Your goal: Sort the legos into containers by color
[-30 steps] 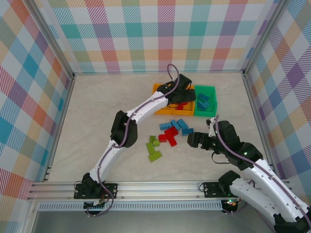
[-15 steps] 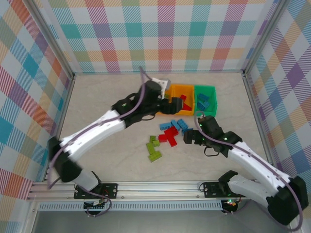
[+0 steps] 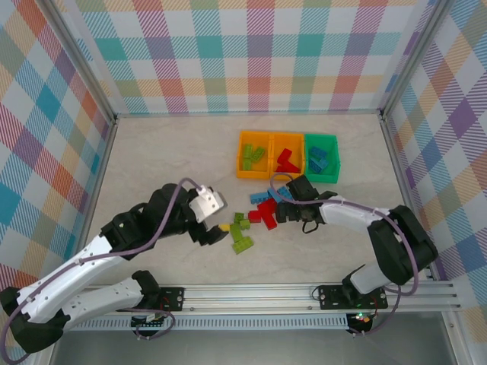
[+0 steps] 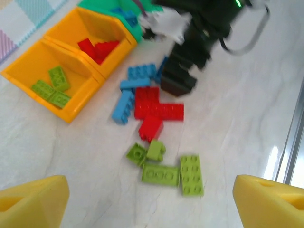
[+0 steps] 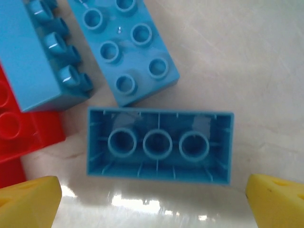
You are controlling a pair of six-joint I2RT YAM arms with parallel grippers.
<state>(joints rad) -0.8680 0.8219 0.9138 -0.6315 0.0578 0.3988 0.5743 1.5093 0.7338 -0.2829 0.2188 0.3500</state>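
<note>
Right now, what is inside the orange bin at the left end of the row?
Three lime green legos lie in the left orange bin. Its near wall covers a strip of floor; that part is unseen.

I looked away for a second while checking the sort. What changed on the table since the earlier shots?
The left gripper pulled back from over the bins toward its base and now hangs open beside the loose green bricks. The right gripper slid left and is open over the loose blue bricks. Neither took hold of anything. The bins and the bricks stayed put.
</note>
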